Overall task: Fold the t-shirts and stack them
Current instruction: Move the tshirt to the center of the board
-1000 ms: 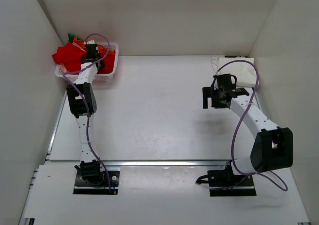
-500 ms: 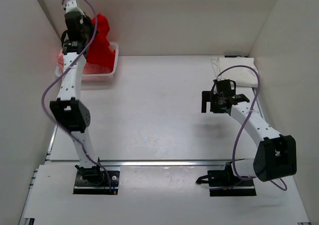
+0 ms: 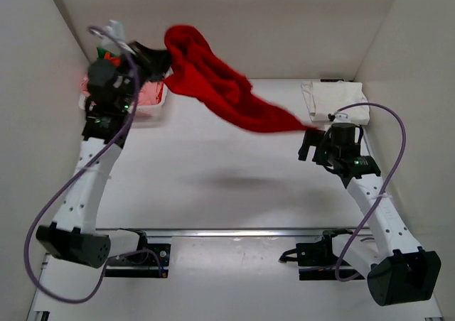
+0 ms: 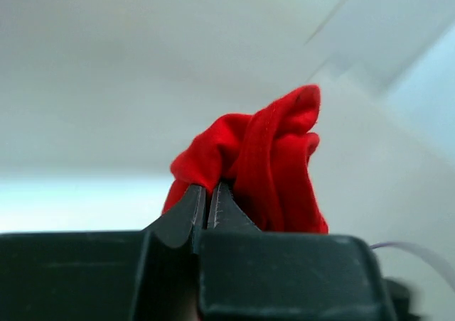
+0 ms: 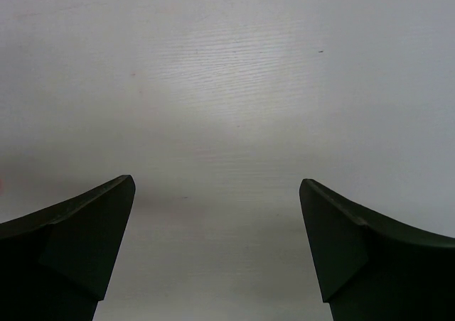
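- The red t-shirt (image 3: 213,86) is held in the air above the table (image 3: 213,193), clear of its surface.
- One end of the shirt is pinched by the left gripper (image 3: 158,62), which is raised high at the far left.
- In the left wrist view, the left gripper (image 4: 207,195) is seen with its jaws pressed together on a bunched fold of the red t-shirt (image 4: 263,158).
- From that pinch, the cloth is stretched in a long band down and to the right, and its loose end is seen just beside the right gripper (image 3: 310,145); contact cannot be told.
- A soft shadow is cast on the table below the hanging cloth.
- The right gripper (image 5: 215,182) is spread wide over bare table, with nothing between its jaws.
- A cream-white t-shirt (image 3: 338,97) is laid folded in the far right corner of the table, just behind the right gripper.
- A white basket (image 3: 153,99) is set in the far left corner, under the left arm; bits of green and orange cloth (image 3: 106,53) are glimpsed behind the arm.
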You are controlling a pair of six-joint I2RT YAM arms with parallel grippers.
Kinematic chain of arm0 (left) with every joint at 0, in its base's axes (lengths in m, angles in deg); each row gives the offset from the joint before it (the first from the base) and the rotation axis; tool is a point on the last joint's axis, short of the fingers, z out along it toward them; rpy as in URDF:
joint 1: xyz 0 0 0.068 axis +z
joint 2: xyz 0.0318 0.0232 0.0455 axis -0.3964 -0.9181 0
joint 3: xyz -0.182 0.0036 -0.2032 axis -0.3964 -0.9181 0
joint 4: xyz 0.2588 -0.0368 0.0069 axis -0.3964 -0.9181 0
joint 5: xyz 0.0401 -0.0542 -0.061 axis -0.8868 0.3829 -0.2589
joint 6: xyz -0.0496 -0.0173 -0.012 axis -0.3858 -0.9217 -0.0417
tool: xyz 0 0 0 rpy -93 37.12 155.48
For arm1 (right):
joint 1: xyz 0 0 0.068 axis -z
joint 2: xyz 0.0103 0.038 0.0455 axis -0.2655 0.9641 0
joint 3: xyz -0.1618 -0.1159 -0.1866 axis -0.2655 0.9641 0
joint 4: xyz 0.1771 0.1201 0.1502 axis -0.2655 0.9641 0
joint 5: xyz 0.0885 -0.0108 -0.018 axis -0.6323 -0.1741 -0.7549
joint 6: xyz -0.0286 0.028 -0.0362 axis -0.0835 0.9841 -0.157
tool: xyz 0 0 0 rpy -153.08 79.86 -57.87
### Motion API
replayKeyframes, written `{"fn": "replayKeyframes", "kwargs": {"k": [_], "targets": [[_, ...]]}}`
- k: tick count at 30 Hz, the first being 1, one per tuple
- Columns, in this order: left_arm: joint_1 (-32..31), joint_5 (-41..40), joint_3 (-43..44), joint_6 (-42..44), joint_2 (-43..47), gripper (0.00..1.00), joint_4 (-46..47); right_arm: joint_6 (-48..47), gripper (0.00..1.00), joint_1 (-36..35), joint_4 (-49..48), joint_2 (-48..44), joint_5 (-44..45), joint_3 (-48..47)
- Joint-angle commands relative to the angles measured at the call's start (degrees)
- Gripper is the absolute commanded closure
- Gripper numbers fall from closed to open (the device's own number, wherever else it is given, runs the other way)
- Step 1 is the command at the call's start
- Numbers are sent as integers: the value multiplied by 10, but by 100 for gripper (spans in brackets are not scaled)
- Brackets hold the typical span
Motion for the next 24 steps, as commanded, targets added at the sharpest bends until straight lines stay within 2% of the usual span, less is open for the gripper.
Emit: {"fn": "replayKeyframes", "kwargs": {"k": [1, 2, 3, 6, 8, 11, 14, 17, 18, 21, 24], "targets": [[4, -37, -143, -9, -74, 70, -47, 9, 1, -2, -4, -13, -28, 17], [15, -15, -162, -6, -89, 48, -45, 9, 1, -4, -1, -13, -29, 16], [32, 22, -201, -18, -104, 37, -31, 9, 1, -10, 3, -9, -29, 19], [75, 120, -317, -69, -106, 36, 35, 18, 1, -28, 10, 3, -20, 23], [77, 117, -372, -63, -75, 37, 57, 21, 1, -32, 9, 2, -20, 29], [46, 79, -414, -9, -15, 36, -7, 32, 1, -30, -6, -1, -40, 45], [-9, 77, -467, -16, 48, 35, -35, 40, 1, -39, -21, 11, -46, 59], [-131, 46, -512, -77, 94, 36, 16, 43, 1, -52, -39, 38, -48, 72], [-143, 42, -518, -96, 96, 36, 27, 45, 4, -55, -48, 40, -56, 73], [-199, 40, -520, -138, 61, 37, 76, 53, 11, -65, -50, 71, -46, 70], [-232, 36, -474, -124, -2, 41, 58, 56, 17, -63, -64, 90, -53, 82]]}}
